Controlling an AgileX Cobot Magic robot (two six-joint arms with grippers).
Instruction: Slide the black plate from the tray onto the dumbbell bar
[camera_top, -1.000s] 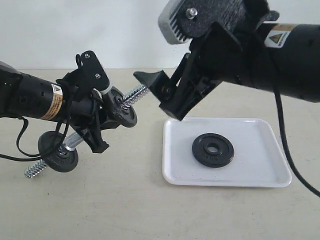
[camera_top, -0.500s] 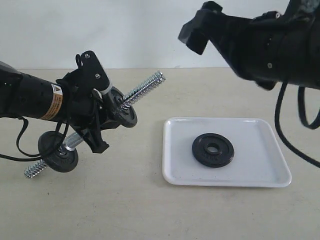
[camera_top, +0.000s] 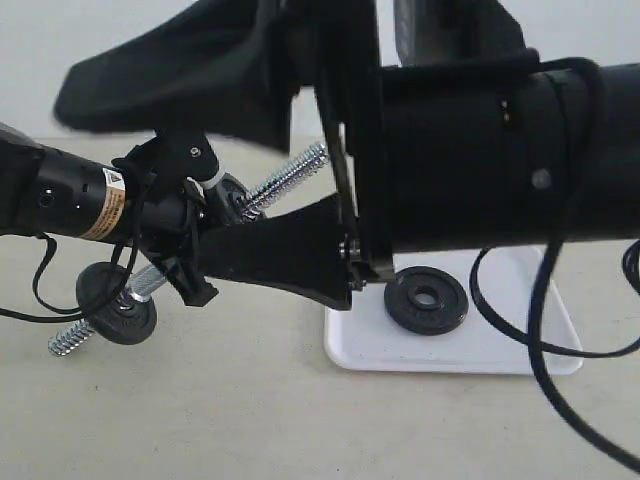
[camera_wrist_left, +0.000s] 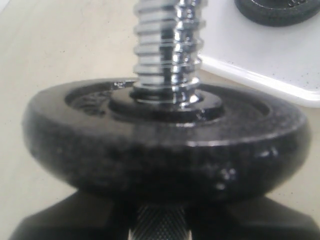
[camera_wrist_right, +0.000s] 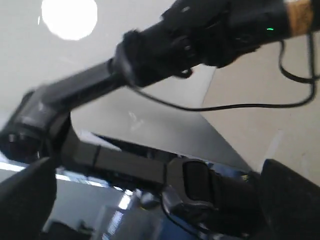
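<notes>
Clamping the knurled middle of the short chrome steel dumbbell bar (camera_top: 285, 180), the left gripper (camera_top: 193, 215) has its black jaws closed on the rod from both sides. They sit just behind a small black iron disc (camera_wrist_left: 165, 145) seated on the bar. The left wrist view shows this plainly: the coarse threaded end (camera_wrist_left: 167, 50) rises out of the disc's centre. The bar is carried clear of the beige tabletop (camera_top: 200, 420). In the exterior view its long axis runs diagonally from the lower left of the frame to the upper middle, with the bare threaded tip uppermost, pointing up and to the right. A second black disc (camera_top: 115, 305) sits on the low end at the left of the frame.

The right gripper (camera_top: 140, 170) fills the upper and middle of the exterior view. Its two black fingers (camera_top: 270, 255) stand wide apart and hold nothing. They do not touch the left gripper.

The small flat round black plate (camera_top: 426, 300), with central hole and raised rim, lies flat in the shallow white square tray (camera_top: 460, 355) at the lower right of the frame, apart from the bar. The right arm hides the back edge of the tray.
</notes>
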